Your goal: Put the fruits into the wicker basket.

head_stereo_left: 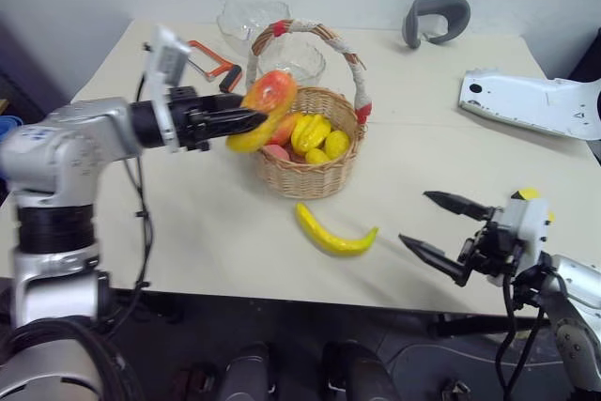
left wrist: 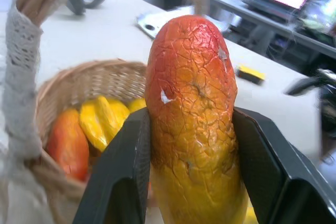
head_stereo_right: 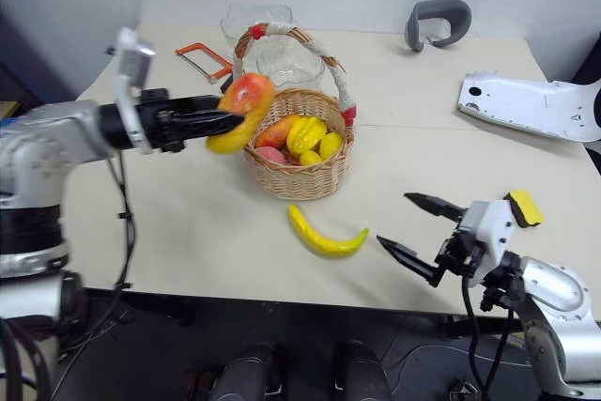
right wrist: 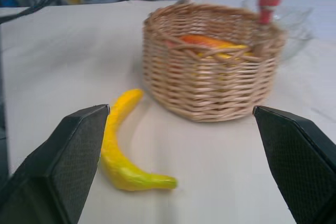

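Mango (head_stereo_left: 264, 108) clamped in left claw (head_stereo_left: 252, 120), beside basket (head_stereo_left: 310, 172).

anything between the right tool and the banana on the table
No, just bare table. The right wrist view shows the banana lying ahead of the open right tool, the wicker basket behind it.

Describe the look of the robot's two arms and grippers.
Both arms are silver-grey metal with black joint sections and loose black cables. The left gripper and right gripper each have two tapered black fingers; a white camera block sits at each wrist.
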Available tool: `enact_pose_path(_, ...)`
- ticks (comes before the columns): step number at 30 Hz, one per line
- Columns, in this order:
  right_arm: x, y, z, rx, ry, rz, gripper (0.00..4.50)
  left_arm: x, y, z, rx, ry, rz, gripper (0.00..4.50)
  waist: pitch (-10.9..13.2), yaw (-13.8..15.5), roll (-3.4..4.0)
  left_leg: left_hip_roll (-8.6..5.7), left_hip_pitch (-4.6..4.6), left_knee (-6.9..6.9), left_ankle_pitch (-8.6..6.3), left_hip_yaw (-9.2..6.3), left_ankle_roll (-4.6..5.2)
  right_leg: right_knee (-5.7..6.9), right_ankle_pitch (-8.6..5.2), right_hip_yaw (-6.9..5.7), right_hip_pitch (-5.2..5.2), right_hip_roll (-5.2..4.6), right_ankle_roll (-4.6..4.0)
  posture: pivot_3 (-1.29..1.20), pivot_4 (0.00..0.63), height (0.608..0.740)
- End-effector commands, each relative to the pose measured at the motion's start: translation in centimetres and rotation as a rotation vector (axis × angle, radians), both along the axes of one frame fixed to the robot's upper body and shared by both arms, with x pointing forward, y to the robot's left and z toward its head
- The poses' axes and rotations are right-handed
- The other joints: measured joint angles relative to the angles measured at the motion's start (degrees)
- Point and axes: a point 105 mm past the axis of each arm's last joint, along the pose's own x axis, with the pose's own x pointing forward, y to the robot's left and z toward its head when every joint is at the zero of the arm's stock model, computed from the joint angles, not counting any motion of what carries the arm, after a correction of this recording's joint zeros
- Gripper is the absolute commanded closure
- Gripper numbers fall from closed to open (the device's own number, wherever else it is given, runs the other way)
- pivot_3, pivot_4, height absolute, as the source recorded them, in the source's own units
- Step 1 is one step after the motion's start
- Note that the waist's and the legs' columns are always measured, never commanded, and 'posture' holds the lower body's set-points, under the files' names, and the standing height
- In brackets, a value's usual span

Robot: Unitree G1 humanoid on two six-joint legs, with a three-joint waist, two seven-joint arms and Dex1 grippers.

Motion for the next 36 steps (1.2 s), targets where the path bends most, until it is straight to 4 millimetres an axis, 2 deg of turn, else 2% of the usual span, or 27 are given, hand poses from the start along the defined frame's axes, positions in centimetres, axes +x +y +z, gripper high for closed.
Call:
enact_pose_path(1, -0.3, 0.3, 0.8, 0.027, -0.052, -0.029, 0.0, 1.7, -0.9, 0.3, -0.033, -0.052, 0.077, 2.53, 0.1, -0.2, -0.09, 0.02, -0.02, -0.02, 0.03, 0.03, -0.04, 0.02, 0.0, 0.02, -0.06, 0.04, 0.0, 0.0, 0.15, 0.74)
enact_pose_path(2, -0.3, 0.5, 0.8, 0.037, -0.057, -0.034, 0.0, 2.1, -1.4, 0.1, -0.032, -0.064, 0.08, 2.53, 0.1, -0.3, -0.1, 0.04, -0.03, -0.02, 0.05, 0.03, -0.08, 0.04, 0.0, 0.02, -0.1, 0.06, 0.0, 0.0, 0.15, 0.74)
enact_pose_path(4, -0.3, 0.8, 0.6, 0.046, -0.059, -0.039, 0.0, 3.0, -1.7, -0.6, -0.005, -0.084, 0.116, 1.82, 0.1, -0.5, -0.1, 0.05, -0.05, -0.02, 0.1, 0.09, -0.12, 0.09, 0.0, 0.05, -0.19, 0.07, -0.01, 0.0, 0.15, 0.74)
enact_pose_path(7, -0.6, 0.8, 0.5, 0.045, -0.061, -0.051, 0.0, 2.8, -1.9, -0.2, 0.024, -0.151, 0.081, 0.98, 0.1, -0.5, -0.11, 0.04, -0.02, 0.0, 0.16, 0.11, -0.11, 0.11, 0.0, 0.09, -0.17, 0.07, -0.01, 0.0, 0.15, 0.74)
enact_pose_path(9, -1.1, -0.2, 0.4, 0.043, -0.057, -0.092, 0.0, 2.3, -0.6, 1.1, 0.002, -0.221, 0.069, 0.37, 0.1, -0.5, -0.11, 0.04, -0.03, -0.02, 0.16, 0.11, -0.11, 0.11, 0.0, 0.1, -0.18, 0.06, -0.01, 0.0, 0.15, 0.74)
enact_pose_path(11, -1.4, -1.1, 0.3, 0.027, -0.058, -0.129, 0.0, 1.6, 1.0, 1.3, 0.033, -0.259, 0.046, 0.37, 0.1, -0.7, -0.11, 0.04, -0.03, -0.04, 0.16, 0.12, -0.11, 0.11, 0.0, 0.13, -0.2, 0.06, -0.01, 0.0, 0.15, 0.74)
enact_pose_path(13, -1.5, -2.7, 0.7, -0.021, -0.113, -0.201, 0.0, 1.1, 3.9, 1.0, 0.114, -0.298, 0.041, 0.37, 0.1, -1.2, -0.11, 0.06, 0.0, -0.08, 0.16, 0.14, -0.13, 0.12, -0.01, 0.14, -0.2, 0.07, -0.02, 0.0, 0.15, 0.74)
enact_pose_path(14, -1.7, -3.6, 0.6, -0.046, -0.111, -0.226, 0.0, 0.3, 5.3, 1.2, 0.136, -0.33, 0.008, 0.37, 0.1, -1.4, -0.1, 0.06, 0.0, -0.07, 0.16, 0.18, -0.14, 0.12, -0.01, 0.15, -0.21, 0.07, -0.02, 0.0, 0.15, 0.74)
enact_pose_path(16, -2.8, -5.0, -0.2, -0.101, -0.073, -0.235, 0.0, -2.1, 7.4, 1.3, 0.196, -0.432, -0.117, 0.02, 0.1, -1.4, -0.1, 0.07, 0.09, -0.13, 0.16, 0.28, -0.15, 0.16, -0.03, 0.24, -0.22, 0.09, -0.05, 0.0, 0.15, 0.74)
enact_pose_path(19, -5.6, -6.4, -3.1, -0.223, 0.066, -0.192, 0.0, -3.9, 11.9, -2.6, 0.487, -0.372, -0.155, 0.01, 0.1, -1.2, -0.09, 0.08, 0.11, -0.18, 0.14, 0.26, -0.17, 0.1, -0.09, 0.22, -0.2, 0.1, -0.15, 0.0, 0.15, 0.74)
enact_pose_path(21, -6.7, -6.4, -4.1, -0.192, 0.139, -0.171, 0.0, -6.2, 14.1, -6.0, 0.623, -0.283, -0.243, 0.01, 0.0, -1.2, -0.04, 0.09, 0.16, -0.24, 0.06, 0.25, -0.11, 0.03, -0.12, 0.22, -0.16, 0.09, -0.15, 0.0, 0.15, 0.74)
enact_pose_path(23, -7.4, -5.6, -4.9, -0.193, 0.174, -0.127, 0.0, -7.6, 14.5, -6.7, 0.58, -0.289, -0.268, 0.01, 0.0, -1.3, -0.04, 0.07, 0.16, -0.22, -0.05, 0.27, -0.02, 0.02, -0.12, 0.26, -0.15, 0.02, -0.15, 0.0, 0.15, 0.74)
enact_pose_path(26, -7.5, -3.0, -6.2, -0.222, 0.198, -0.022, 0.0, -9.7, 14.3, -8.0, 0.486, -0.267, -0.306, 0.01, 0.0, -1.3, -0.29, 0.11, 0.14, -0.14, -0.25, 0.19, 0.31, 0.01, -0.08, 0.27, -0.12, -0.04, -0.16, 0.0, 0.15, 0.74)
enact_pose_path(29, -6.2, 1.4, -5.9, -0.21, 0.205, 0.108, 0.0, -11.0, 13.6, -7.9, 0.357, -0.172, -0.285, 0.01, 0.0, -1.5, -0.28, 0.14, 0.13, -0.16, -0.36, 0.1, 0.13, 0.02, -0.08, 0.27, -0.14, -0.05, -0.18, 0.0, 0.15, 0.74)
enact_pose_path(33, -4.0, 6.9, -4.7, -0.205, 0.208, 0.26, 0.0, -12.9, 12.4, -8.0, 0.282, -0.101, -0.295, 0.01, 0.0, -2.4, -0.18, 0.16, 0.14, -0.17, -0.27, 0.1, 0.25, 0.06, -0.11, 0.28, -0.19, -0.06, -0.23, 0.0, 0.15, 0.74)
enact_pose_path(36, -2.0, 9.2, -5.4, -0.254, 0.305, 0.265, 0.0, -14.4, 11.5, -8.5, 0.308, -0.046, -0.355, 0.01, 0.0, -2.5, -0.19, 0.15, 0.08, -0.2, -0.24, 0.07, 0.17, 0.1, -0.15, 0.25, -0.28, -0.05, -0.3, 0.0, 0.15, 0.74)
